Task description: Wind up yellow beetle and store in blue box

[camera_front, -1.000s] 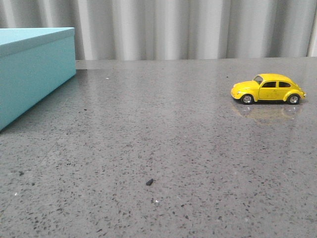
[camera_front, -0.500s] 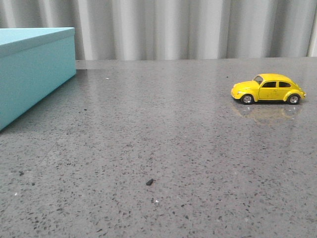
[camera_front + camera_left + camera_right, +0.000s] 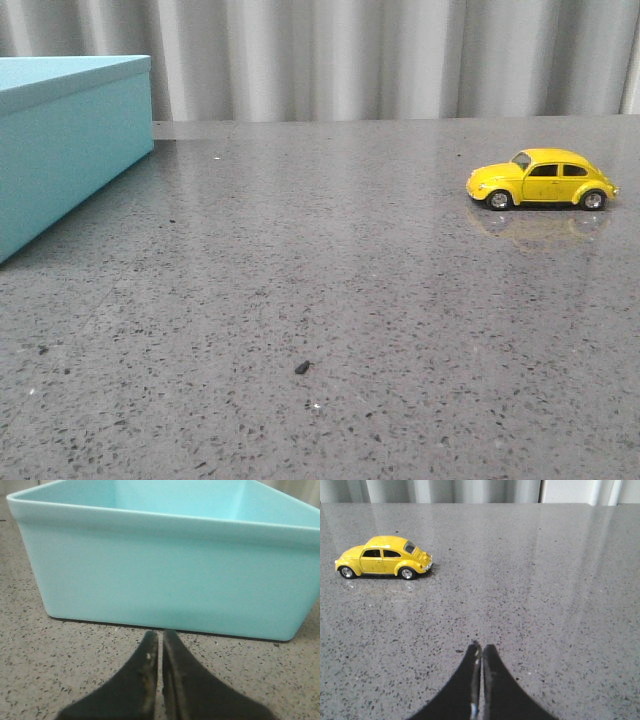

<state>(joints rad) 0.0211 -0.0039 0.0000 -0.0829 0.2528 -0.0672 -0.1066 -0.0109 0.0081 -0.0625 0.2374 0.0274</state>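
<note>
Front view: yellow beetle [image 3: 541, 179] at right, blue box [image 3: 62, 140] upper left, both unmoved since a second ago; task not started. Left wrist view: left gripper [image 3: 161, 639] closed, empty, facing the box. Right wrist view: right gripper [image 3: 481, 651] closed, empty; beetle upper left.

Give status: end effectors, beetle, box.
Left end effector and right end effector shut, empty. Yellow beetle untouched on table. Blue box far left. Nothing between.
</note>
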